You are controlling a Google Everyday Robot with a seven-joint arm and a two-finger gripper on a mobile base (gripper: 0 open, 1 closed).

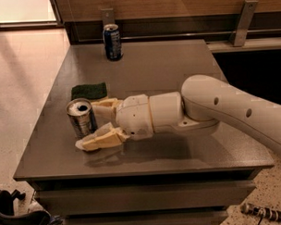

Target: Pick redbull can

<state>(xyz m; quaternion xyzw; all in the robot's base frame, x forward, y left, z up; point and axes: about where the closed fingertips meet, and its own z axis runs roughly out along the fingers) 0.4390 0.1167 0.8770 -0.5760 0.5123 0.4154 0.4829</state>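
Note:
The redbull can (81,117) stands upright near the front left of the grey table (153,67). It is silver with a dark drinking hole in its top. My gripper (95,123) reaches in from the right on a white arm. Its cream fingers are spread, one behind the can and one in front (100,140) of it. The can sits between the fingertips, and the fingers stand apart from its sides.
A shorter dark-blue can (112,41) stands at the table's back edge. A green sponge (89,91) lies just behind the redbull can. A wooden wall with metal brackets (241,23) runs behind the table. The table's front edge is close to the can.

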